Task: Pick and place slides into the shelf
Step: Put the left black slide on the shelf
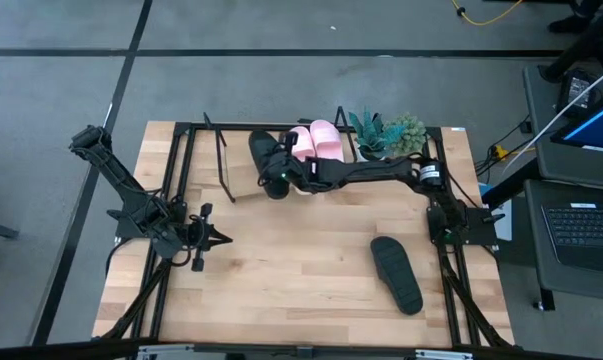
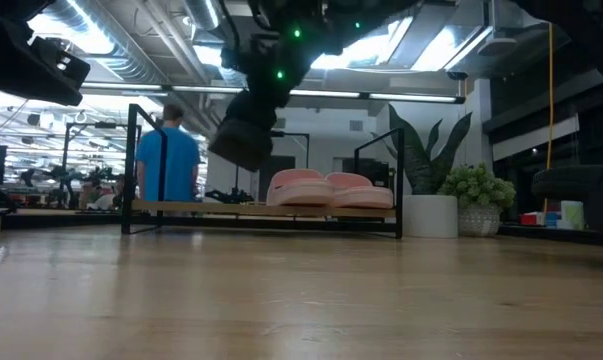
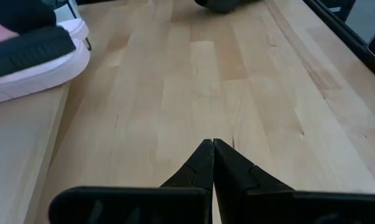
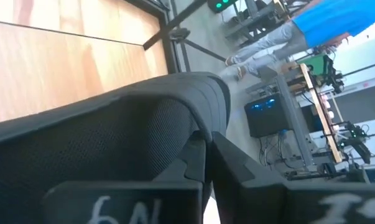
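Two pink slides (image 1: 321, 140) lie side by side on the shelf (image 2: 231, 208), a wooden board in a black wire frame at the table's far edge. My right gripper (image 1: 284, 176) reaches across from the right and is shut on a black slide (image 1: 269, 155). It holds that slide in the air just left of the pink pair (image 2: 326, 190). A second black slide (image 1: 396, 272) lies flat on the table at the near right. My left gripper (image 1: 216, 238) waits shut over the table's left part, holding nothing. My right gripper pinches the black slide between its two fingers at the edge of its wide strap (image 4: 196, 134). It comes from the table's right side and slants a little downward. The slide (image 2: 243, 135) hangs tilted below the fingers, clear of the shelf board and the table.
Two potted plants (image 1: 386, 135) stand at the shelf's right end. The shelf's upright wire posts (image 2: 133, 165) rise at its ends. Bare tabletop (image 1: 301, 260) lies between the arms. A person in a blue shirt (image 2: 169, 160) stands in the room beyond.
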Robot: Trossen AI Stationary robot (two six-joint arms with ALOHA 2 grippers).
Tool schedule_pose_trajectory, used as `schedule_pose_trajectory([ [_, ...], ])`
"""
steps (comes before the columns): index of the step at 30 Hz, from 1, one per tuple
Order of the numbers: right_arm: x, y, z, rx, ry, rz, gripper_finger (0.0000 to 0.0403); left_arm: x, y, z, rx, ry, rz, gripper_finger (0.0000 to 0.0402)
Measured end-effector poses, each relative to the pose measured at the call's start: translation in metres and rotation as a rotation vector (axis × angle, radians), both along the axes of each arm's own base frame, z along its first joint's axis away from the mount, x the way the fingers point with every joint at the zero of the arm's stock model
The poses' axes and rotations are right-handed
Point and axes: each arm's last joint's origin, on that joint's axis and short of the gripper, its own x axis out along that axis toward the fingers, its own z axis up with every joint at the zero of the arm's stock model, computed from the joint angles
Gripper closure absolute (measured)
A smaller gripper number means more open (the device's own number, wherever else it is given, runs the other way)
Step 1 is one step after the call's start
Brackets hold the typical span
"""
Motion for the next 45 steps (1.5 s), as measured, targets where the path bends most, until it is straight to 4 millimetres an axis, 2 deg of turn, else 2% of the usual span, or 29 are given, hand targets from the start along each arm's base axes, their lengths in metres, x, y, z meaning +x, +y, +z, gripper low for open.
schedule_pose_trajectory([
  [5, -0.005, -0.008, -0.019, 0.001, 0.006, -0.014, 0.0391, 0.000, 0.000, 0.000, 0.002, -0.002, 0.004, 0.0401],
  [10, -0.008, -0.012, -0.029, -0.001, -0.001, -0.026, 0.0391, 0.000, 0.000, 0.000, 0.004, -0.004, 0.008, 0.0401],
  [31, -0.008, -0.019, -0.029, -0.004, -0.035, -0.039, 0.0391, 0.000, 0.001, 0.000, 0.009, -0.013, 0.025, 0.0401],
  [38, -0.005, -0.020, -0.041, -0.002, -0.006, -0.037, 0.0391, 0.000, 0.001, 0.000, 0.009, -0.013, 0.026, 0.0401],
  [45, -0.005, -0.021, -0.042, -0.004, -0.006, -0.041, 0.0391, 0.000, 0.001, 0.000, 0.010, -0.013, 0.025, 0.0401],
])
